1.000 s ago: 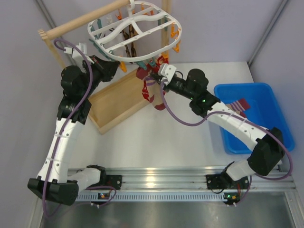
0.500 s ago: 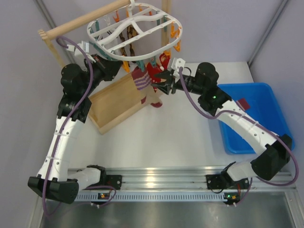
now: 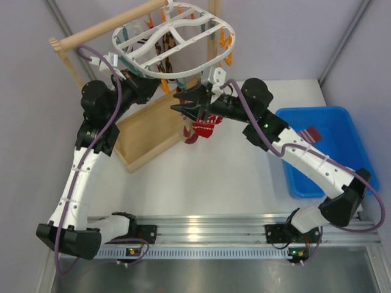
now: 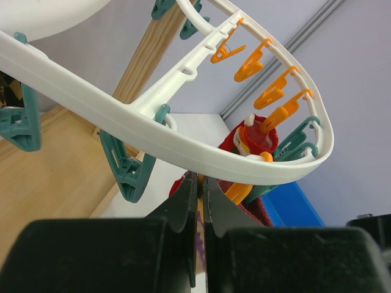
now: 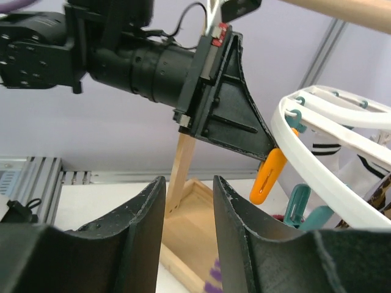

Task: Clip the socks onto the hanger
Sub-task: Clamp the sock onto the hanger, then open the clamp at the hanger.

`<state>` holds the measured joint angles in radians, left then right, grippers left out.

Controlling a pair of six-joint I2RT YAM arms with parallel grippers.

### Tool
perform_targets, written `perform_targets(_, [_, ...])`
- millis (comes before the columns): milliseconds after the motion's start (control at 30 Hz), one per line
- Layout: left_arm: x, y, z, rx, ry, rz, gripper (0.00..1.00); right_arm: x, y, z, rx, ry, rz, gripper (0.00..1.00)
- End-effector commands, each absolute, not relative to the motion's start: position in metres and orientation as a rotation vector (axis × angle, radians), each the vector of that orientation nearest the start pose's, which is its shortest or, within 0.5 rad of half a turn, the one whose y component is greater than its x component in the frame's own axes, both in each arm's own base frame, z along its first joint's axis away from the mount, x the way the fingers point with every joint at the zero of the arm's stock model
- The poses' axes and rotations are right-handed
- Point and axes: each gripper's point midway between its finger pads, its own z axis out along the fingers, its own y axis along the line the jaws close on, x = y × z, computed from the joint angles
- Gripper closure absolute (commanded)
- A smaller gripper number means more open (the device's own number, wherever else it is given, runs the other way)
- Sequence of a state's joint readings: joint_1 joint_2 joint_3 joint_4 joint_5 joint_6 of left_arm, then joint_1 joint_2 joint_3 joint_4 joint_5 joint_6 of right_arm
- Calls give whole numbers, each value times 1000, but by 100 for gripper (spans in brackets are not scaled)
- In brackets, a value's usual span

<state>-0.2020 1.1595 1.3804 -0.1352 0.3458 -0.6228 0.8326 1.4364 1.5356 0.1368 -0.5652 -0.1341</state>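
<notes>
The red sock (image 3: 206, 127) hangs lengthwise down under the hanger (image 4: 91, 113) (left tool (image 4: 198, 180) pinching an orange clip (image 5: 267, 177), right tool (image 5: 188, 189) released).

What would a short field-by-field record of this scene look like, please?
hanger: white oval frame with orange and teal clips beneath
left claw: under the frame's rim, shut, apparently pinching an orange clip
right claw: open, empty, facing the left claw
red sock: hangs below the frame's near edge
blue bin: right side of the table, holds a striped sock
wooden tray: under the hanger, to the left
</notes>
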Motion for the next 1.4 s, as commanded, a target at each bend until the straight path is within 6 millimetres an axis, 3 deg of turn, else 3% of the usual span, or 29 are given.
perform_targets(0, [334, -161, 482, 21, 1487, -951, 100, 256, 411, 484, -972, 980, 956, 64])
perform_targets(167, [330, -162, 487, 42, 1475, -957, 100, 278, 425, 471, -943, 1033, 920, 66])
perform_targets(467, [325, -165, 488, 65, 1472, -974, 100, 310, 423, 456, -875, 1122, 791, 70])
perform_targets(533, [324, -165, 488, 65, 1471, -975, 100, 316, 423, 459, -852, 1122, 772, 61])
perform_targets(600, [325, -165, 487, 63, 1475, -978, 100, 318, 423, 461, -845, 1111, 767, 60])
perform_targets(700, [327, -165, 485, 54, 1482, -983, 100, 317, 428, 467, -857, 1081, 779, 63])
perform_targets(933, [326, -166, 482, 43, 1492, -998, 100, 327, 435, 458, -885, 1066, 726, 73])
perform_targets(1000, [325, -167, 482, 44, 1495, -1001, 100, 328, 436, 456, -888, 1063, 721, 80])
perform_targets(1033, [325, -166, 481, 41, 1499, -998, 98, 327, 436, 457, -891, 1058, 717, 92])
perform_targets(1100, [322, -165, 481, 38, 1497, -999, 87, 327, 435, 458, -892, 1053, 713, 100])
perform_targets(1367, [308, -163, 474, 59, 1508, -1013, 67, 323, 430, 460, -895, 1039, 707, 100])
